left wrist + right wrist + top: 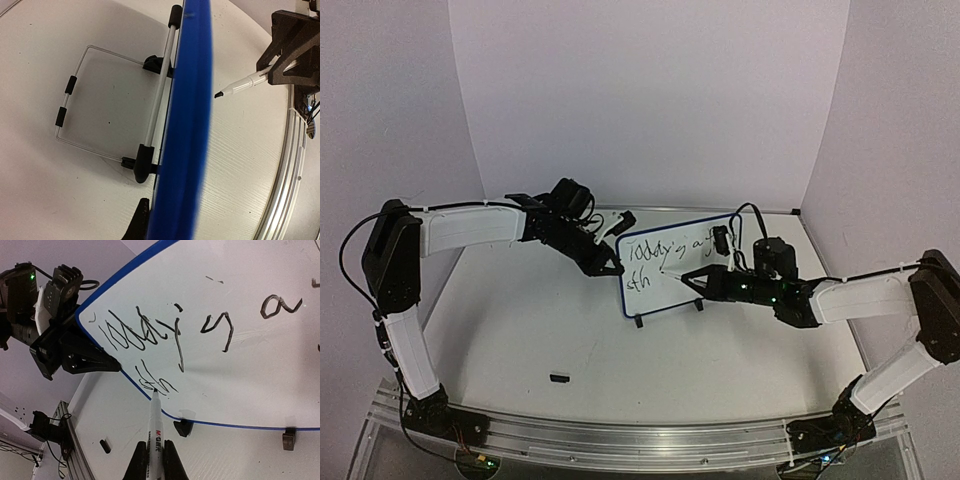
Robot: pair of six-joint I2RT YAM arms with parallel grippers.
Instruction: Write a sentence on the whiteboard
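Note:
The whiteboard (670,268) stands upright mid-table on two black feet, with a thin blue rim. The sentence (665,250) is black script: a top line roughly "Today is a" and a few letters below it. It also shows in the right wrist view (145,335). My left gripper (613,268) is shut on the board's left edge; in its own view the blue rim (187,125) runs edge-on beside one finger (137,225). My right gripper (155,460) is shut on a black-and-white marker (156,425), whose tip is just off the board near the second line.
A small black marker cap (559,378) lies on the table in front of the board and also shows in the right wrist view (104,446). The board's wire stand (100,100) lies behind it. A small black object (625,218) sits by the back wall.

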